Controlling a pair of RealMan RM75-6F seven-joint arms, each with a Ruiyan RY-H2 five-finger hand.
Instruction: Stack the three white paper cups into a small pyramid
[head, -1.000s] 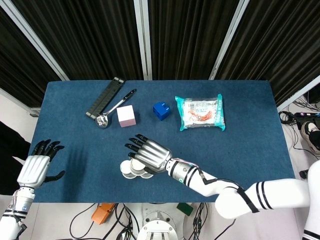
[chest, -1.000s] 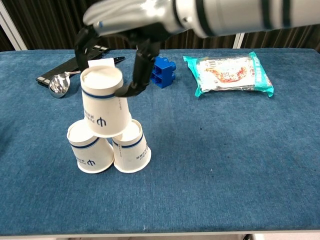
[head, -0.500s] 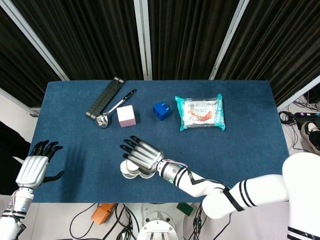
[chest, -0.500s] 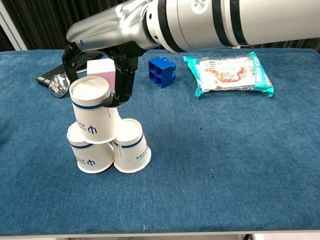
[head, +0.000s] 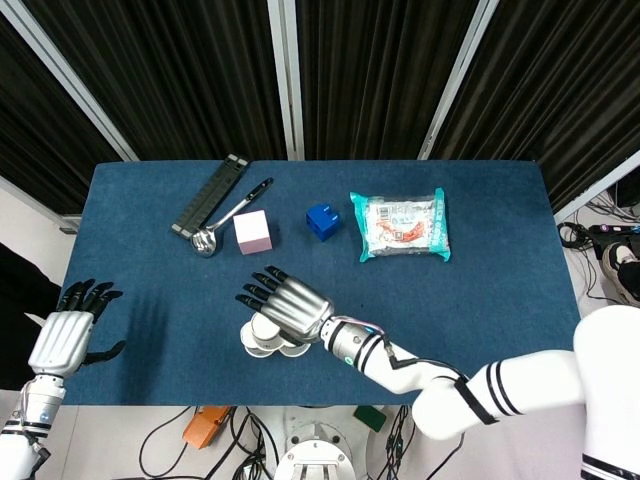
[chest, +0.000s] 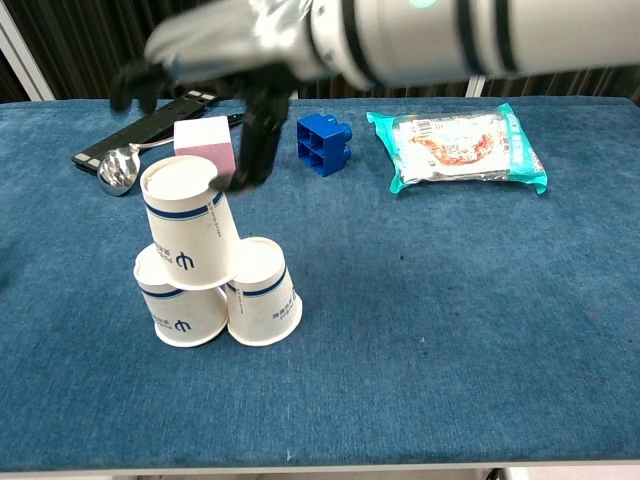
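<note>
White paper, three cups, all upside down, nothing visible in them; two bottom cups (chest: 222, 302) side by side and touching on the blue tablecloth (chest: 450, 330), top cup (chest: 186, 234) resting on both, tilted leftward, base uppermost, long axis near vertical; right hand (chest: 215, 60) just above it, blurred, fingers apart, holding nothing; left hand (head: 68, 334) over the table's left edge, fingers spread; beyond, pink block (chest: 205, 142), blue brick (chest: 322, 142), spoon (chest: 117, 170), snack packet (chest: 462, 146).
</note>
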